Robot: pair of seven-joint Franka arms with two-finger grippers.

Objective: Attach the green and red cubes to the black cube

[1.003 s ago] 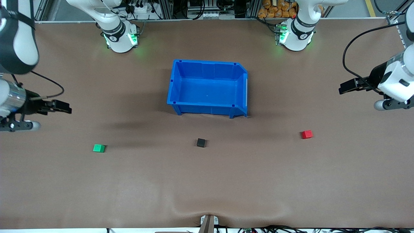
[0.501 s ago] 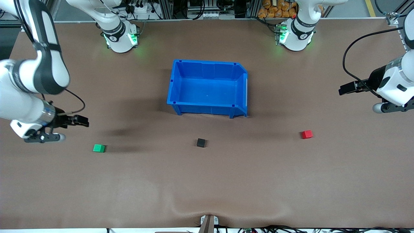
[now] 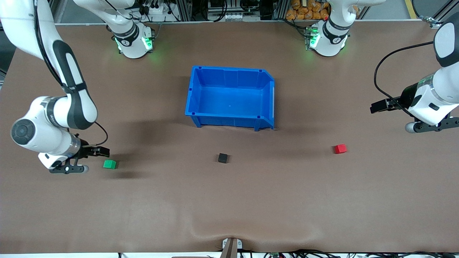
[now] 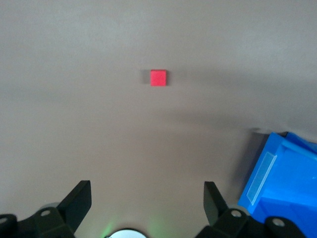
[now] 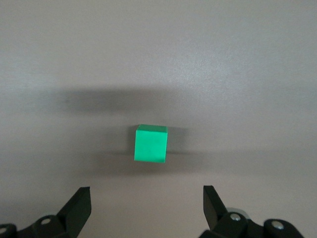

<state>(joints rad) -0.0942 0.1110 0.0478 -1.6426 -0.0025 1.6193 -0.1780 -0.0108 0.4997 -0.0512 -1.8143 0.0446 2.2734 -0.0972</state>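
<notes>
Seen from the front camera, my right gripper [image 3: 104, 152] hangs with fingers spread at eleven o'clock of the green cube [image 3: 109, 164], with bare table all round it. From the black cube [image 3: 222, 157], the green cube lies at nine o'clock and the red cube [image 3: 340, 148] at three, with open table between. The one bulky obstacle is the blue bin [image 3: 229, 120], at twelve o'clock. My left gripper [image 3: 374, 106], fingers wide, hangs at one o'clock of the red cube with a clear path to it.

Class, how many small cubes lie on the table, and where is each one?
3. The green cube lies toward the right arm's end, the red cube toward the left arm's end, the black cube between them. None appears hidden.
</notes>
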